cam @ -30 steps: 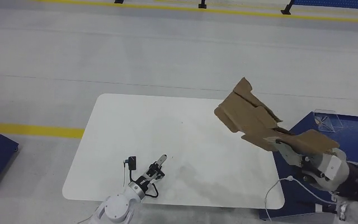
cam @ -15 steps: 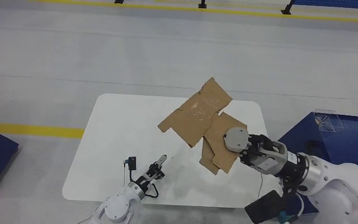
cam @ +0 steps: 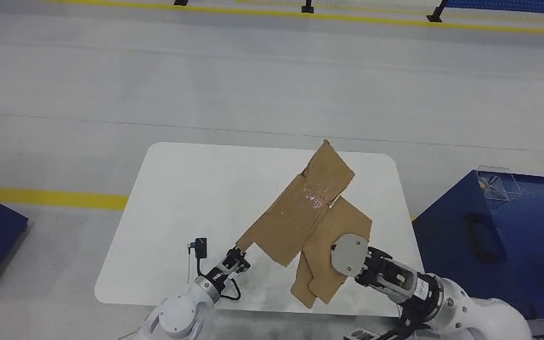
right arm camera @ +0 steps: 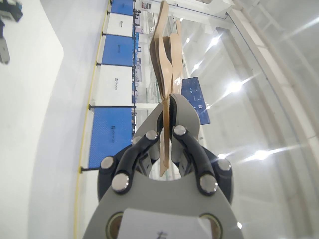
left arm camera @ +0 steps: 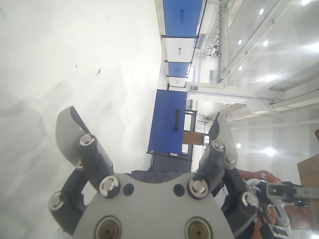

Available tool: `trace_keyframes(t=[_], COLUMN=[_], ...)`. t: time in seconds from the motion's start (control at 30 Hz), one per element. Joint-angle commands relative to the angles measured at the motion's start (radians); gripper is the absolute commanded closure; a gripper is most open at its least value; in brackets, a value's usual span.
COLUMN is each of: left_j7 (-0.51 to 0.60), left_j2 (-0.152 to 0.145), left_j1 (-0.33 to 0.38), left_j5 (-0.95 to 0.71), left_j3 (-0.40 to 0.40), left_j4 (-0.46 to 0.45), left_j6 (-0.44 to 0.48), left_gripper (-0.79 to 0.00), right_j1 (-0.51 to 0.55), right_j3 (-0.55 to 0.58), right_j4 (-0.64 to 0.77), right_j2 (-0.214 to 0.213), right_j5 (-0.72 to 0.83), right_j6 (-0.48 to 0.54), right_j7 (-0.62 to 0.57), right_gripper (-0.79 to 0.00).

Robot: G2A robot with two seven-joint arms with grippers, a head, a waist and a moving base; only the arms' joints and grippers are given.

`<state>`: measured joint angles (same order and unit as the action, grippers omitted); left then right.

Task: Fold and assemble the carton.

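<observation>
The right gripper [right arm camera: 166,100] pinches one edge of the flattened carton [cam: 306,204], holding it tilted above the white counter [cam: 187,195]; the left gripper [left arm camera: 143,123], jaws wide and empty, sits near the counter's front edge.

Count: 1 carton [cam: 306,212], a single flat cardboard piece with several flaps. 1 table [cam: 195,195]. 2 pincers: left pincer [left arm camera: 144,115] and right pincer [right arm camera: 167,98]. 1 blue cabinet [cam: 450,225] beside the table.
</observation>
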<state>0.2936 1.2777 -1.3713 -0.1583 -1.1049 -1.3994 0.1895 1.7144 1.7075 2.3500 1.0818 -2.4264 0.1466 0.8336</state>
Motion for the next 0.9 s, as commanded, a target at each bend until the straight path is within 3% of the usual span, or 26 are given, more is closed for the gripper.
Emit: trace_keyframes(t=[0.0,0.13,0.27,0.4,0.63,0.73,0.87], left_j7=[0.0,0.0,0.0,0.0,0.0,0.0,0.0], left_j2=[0.0,0.0,0.0,0.0,0.0,0.0,0.0], left_j1=[0.0,0.0,0.0,0.0,0.0,0.0,0.0], left_j5=[0.0,0.0,0.0,0.0,0.0,0.0,0.0], left_j3=[0.0,0.0,0.0,0.0,0.0,0.0,0.0], left_j4=[0.0,0.0,0.0,0.0,0.0,0.0,0.0], left_j6=[0.0,0.0,0.0,0.0,0.0,0.0,0.0], left_gripper=[-0.785,-0.785,-0.785,-0.785,-0.785,-0.785,-0.785], right_j1=[-0.023,-0.047,-0.024,-0.008,-0.084,-0.109,-0.114], right_j3=[0.047,0.153,0.177,0.042,-0.161,-0.219,-0.223], right_j4=[0.0,0.0,-0.057,-0.158,-0.408,-0.501,-0.506], right_j2=[-0.004,-0.011,-0.022,-0.062,-0.131,-0.145,-0.147], right_j5=[0.256,0.695,1.096,1.424,1.923,2.1,2.111], right_j6=[0.184,0.559,0.866,0.866,0.866,0.866,0.866], right_j7=[0.028,-0.013,-0.181,-0.415,-0.763,-0.845,-0.856], right_gripper=[0.0,0.0,0.0,0.0,0.0,0.0,0.0])
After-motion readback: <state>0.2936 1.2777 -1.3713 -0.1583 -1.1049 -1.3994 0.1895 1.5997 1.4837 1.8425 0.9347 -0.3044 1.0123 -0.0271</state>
